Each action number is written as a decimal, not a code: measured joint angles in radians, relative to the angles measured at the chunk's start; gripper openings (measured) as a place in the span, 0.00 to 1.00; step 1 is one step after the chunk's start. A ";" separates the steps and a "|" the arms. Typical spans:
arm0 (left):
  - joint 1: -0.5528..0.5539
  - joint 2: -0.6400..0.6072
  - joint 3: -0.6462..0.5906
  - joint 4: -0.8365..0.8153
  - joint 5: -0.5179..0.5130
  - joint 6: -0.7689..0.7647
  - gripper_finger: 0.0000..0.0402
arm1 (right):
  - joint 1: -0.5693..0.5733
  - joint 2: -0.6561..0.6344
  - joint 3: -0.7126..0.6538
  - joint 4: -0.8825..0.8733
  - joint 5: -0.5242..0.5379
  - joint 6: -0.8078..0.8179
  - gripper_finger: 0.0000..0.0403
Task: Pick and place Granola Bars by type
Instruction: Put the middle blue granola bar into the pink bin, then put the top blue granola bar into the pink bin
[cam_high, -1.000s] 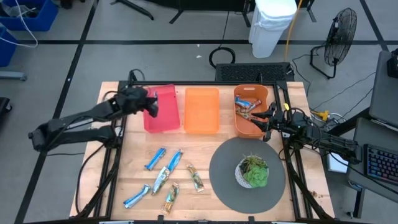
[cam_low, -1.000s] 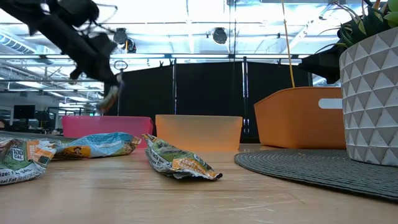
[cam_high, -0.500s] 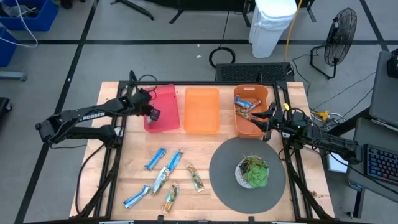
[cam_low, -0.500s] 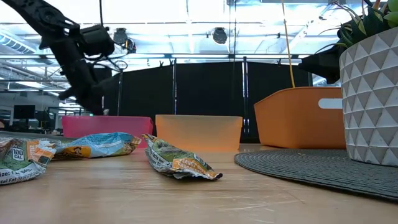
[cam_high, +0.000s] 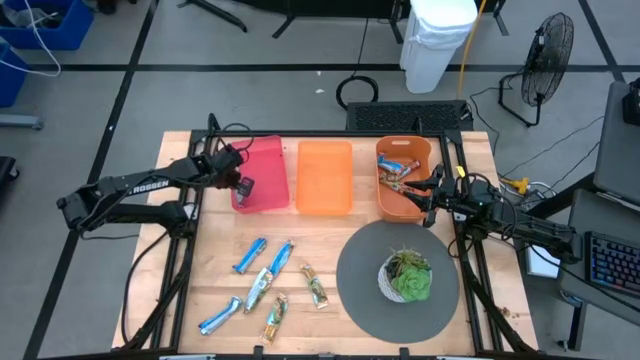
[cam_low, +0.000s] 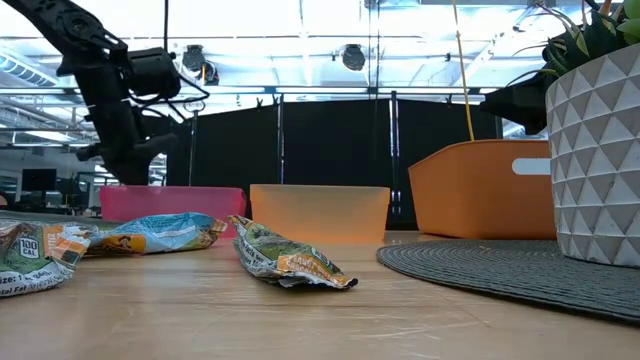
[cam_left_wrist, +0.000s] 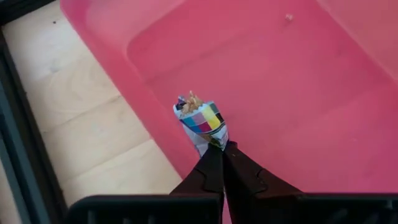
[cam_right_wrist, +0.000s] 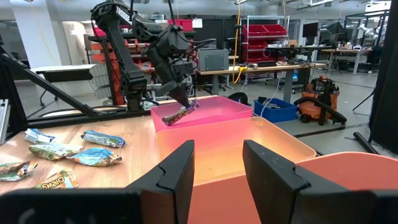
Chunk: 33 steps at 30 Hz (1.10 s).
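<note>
My left gripper (cam_high: 243, 185) is over the near left part of the pink bin (cam_high: 270, 160), shut on a brown-gold granola bar (cam_left_wrist: 202, 121); the right wrist view shows this bar (cam_right_wrist: 180, 112) above the bin's rim. Several blue and green-gold bars (cam_high: 270, 275) lie flat on the wood near the table's front. More bars (cam_high: 398, 172) lie in the dark orange bin (cam_high: 383, 205). My right gripper (cam_high: 427, 196) waits part open with its fingers over that bin's right wall, touching nothing. My left gripper pinches the bar by one end (cam_left_wrist: 210, 138) between its two shut fingertips (cam_left_wrist: 239, 165), coming slanting from above and the table's left. The bar hangs tilted below the fingers over the pink bin's floor, near its left wall; whether its free end touches the floor I cannot tell.
A pale orange bin (cam_high: 325, 177) stands between the pink and dark orange ones. A white potted plant (cam_high: 407, 275) sits on a round grey mat (cam_high: 360, 290) at the right front. Black frame rails run along both table sides. Bare wood lies left of the loose bars.
My left gripper, still shut on the bar, has come down from above the pink bin to the level of its rim and drawn slightly toward the table's near-left. The bar has gone down with it. The right arm has kept still.
</note>
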<state>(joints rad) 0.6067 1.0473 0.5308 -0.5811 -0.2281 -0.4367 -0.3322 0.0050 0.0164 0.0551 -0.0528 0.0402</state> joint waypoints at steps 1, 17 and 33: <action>0.000 0.000 0.000 0.006 0.004 0.000 0.02 | 0.000 0.000 0.000 0.000 0.000 0.000 0.32; -0.004 -0.002 0.000 0.142 0.113 -0.007 0.17 | 0.000 0.000 0.000 0.000 0.000 0.000 0.32; -0.335 -0.003 0.001 0.265 0.624 -0.161 0.17 | 0.000 0.000 0.000 0.000 0.000 0.000 0.32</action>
<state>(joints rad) 0.2718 1.0439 0.5320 -0.3163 0.3956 -0.5975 -0.3321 0.0049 0.0166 0.0551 -0.0528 0.0406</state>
